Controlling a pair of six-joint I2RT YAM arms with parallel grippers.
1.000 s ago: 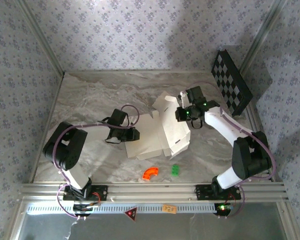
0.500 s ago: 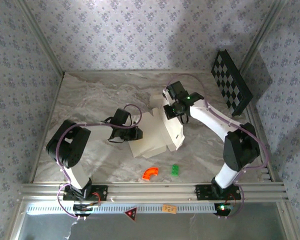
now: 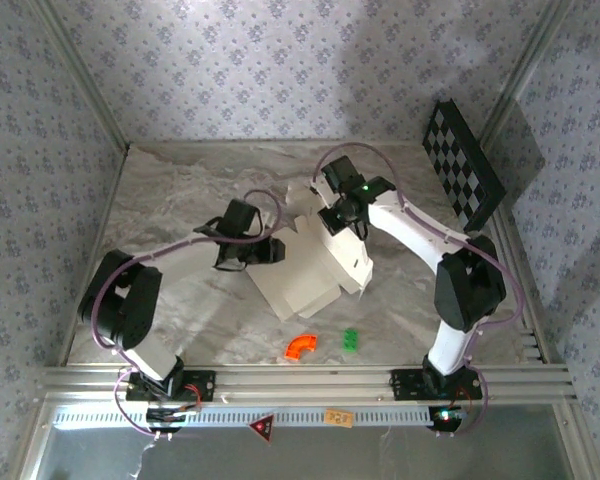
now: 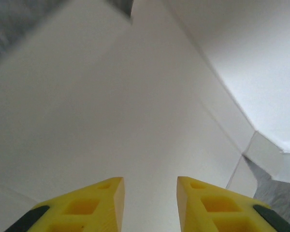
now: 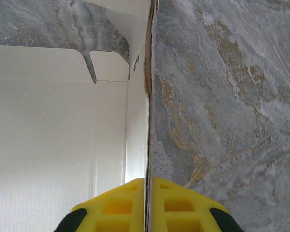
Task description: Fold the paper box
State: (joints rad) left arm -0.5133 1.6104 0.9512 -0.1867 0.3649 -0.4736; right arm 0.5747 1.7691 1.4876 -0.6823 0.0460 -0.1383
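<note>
The paper box (image 3: 310,275) is an off-white cardboard sheet, partly folded, lying mid-table with flaps raised at its far side. My right gripper (image 3: 342,216) is over the box's far edge. In the right wrist view that gripper (image 5: 148,186) is shut on a thin upright panel edge of the paper box (image 5: 63,135), with grey marble to the right of the edge. My left gripper (image 3: 272,250) is at the box's left side. In the left wrist view it (image 4: 150,193) stands open, its yellow fingertips (image 4: 104,198) apart, with the white cardboard (image 4: 116,106) close in front of them.
A black-and-white checkered board (image 3: 465,165) leans at the back right corner. An orange curved piece (image 3: 301,346) and a small green piece (image 3: 350,340) lie on the marble table (image 3: 170,190) near the front. Patterned walls enclose three sides.
My right gripper has swung left and toward the back with the box's panel in it, turning the box on the table. The left gripper has opened and shifted slightly toward the back.
</note>
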